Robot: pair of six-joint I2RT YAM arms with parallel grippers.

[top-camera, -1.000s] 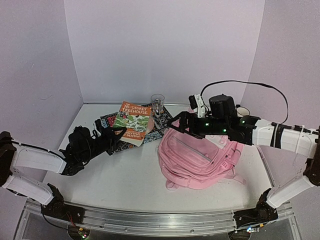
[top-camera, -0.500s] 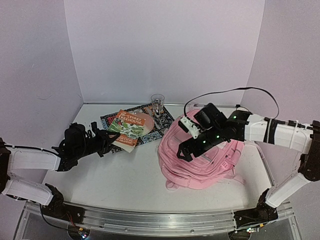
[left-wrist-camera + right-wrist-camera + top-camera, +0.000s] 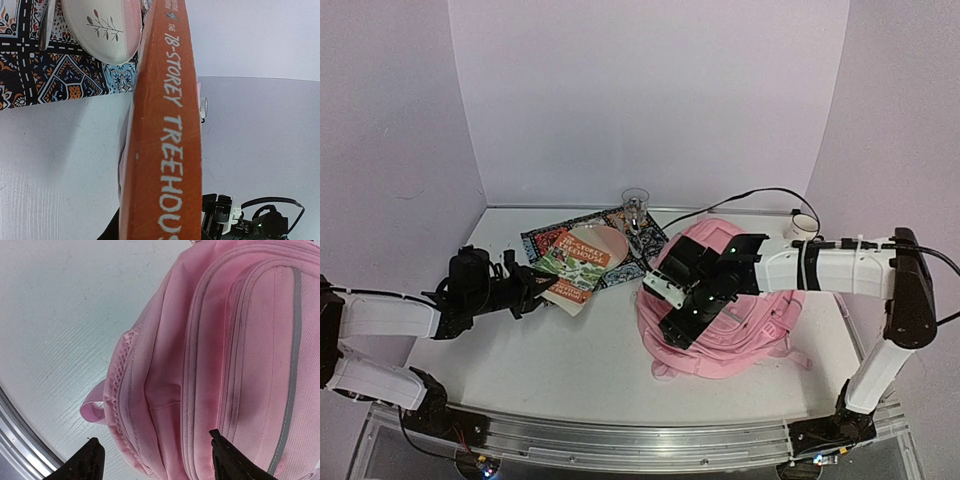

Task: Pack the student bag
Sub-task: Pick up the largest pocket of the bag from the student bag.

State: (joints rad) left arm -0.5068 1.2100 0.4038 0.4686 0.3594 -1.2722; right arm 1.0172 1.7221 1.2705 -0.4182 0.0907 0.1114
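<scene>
The student bag (image 3: 750, 310) is a soft pink backpack lying flat on the right half of the table. It fills the right wrist view (image 3: 235, 340), zip lines running lengthwise. My right gripper (image 3: 678, 322) hovers open over the bag's near-left corner. Its two dark fingertips (image 3: 93, 456) stand wide apart, one over the table and one over the bag. My left gripper (image 3: 540, 283) is shut on the near end of an orange "78-Storey Treehouse" book (image 3: 575, 265). The book's spine (image 3: 167, 140) runs straight away from the left wrist camera and hides the fingers.
A patterned cloth (image 3: 638, 250) with a pale plate (image 3: 608, 240) lies behind the book. A clear glass (image 3: 636, 206) stands at the back, a white cup (image 3: 805, 225) at the back right. A pink loop strap (image 3: 92, 410) sticks out from the bag's corner.
My right arm swung down and toward the near left, from the bag's far side to its near-left corner, and its jaws narrowed a little. The left arm drew the book slightly lower and nearer.
</scene>
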